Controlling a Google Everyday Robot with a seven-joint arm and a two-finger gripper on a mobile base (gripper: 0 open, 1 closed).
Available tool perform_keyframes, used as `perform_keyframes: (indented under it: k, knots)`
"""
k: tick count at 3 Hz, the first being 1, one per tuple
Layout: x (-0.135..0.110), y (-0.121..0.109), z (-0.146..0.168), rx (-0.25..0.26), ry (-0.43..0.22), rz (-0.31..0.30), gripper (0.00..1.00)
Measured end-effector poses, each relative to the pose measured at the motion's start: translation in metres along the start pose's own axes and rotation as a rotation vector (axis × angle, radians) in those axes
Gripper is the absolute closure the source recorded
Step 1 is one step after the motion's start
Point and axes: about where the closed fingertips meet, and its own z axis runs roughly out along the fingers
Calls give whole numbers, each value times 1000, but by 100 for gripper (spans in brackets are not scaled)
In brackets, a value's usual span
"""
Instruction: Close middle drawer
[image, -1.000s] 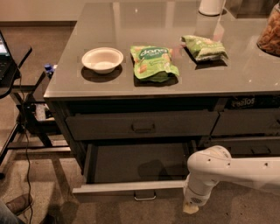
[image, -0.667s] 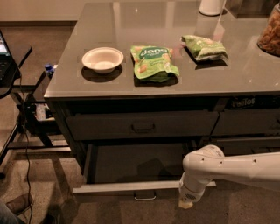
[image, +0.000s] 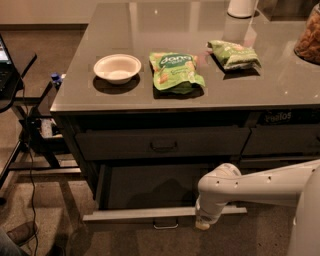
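The middle drawer (image: 150, 214) stands pulled out below the counter. It has a long shallow flat front, a small metal loop handle (image: 165, 226) at its centre and a deep dark tray (image: 145, 186). My gripper (image: 203, 223) points down at the right part of the drawer front, just right of the handle. It sits against or right in front of the front panel. The white arm (image: 260, 186) reaches in from the right.
Above is a closed drawer (image: 160, 143) with a taller front and dark handle. The counter (image: 280, 85) holds a white bowl (image: 117, 67), two green snack bags (image: 175, 71) (image: 234, 54) and a jar (image: 308, 36). A stand with cables (image: 27, 130) is at left.
My gripper and arm have moved left along the drawer front, toward the handle, and slightly down. The drawer has not visibly moved.
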Motion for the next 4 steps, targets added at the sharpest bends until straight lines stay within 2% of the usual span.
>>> perform_keyframes:
  k: [1,2,4]
  knots:
    - [-3,-7,12,14,7,17,100]
    - [-3,-7,12,14,8,19,81]
    - [-3,-7,12,14,8,19,34]
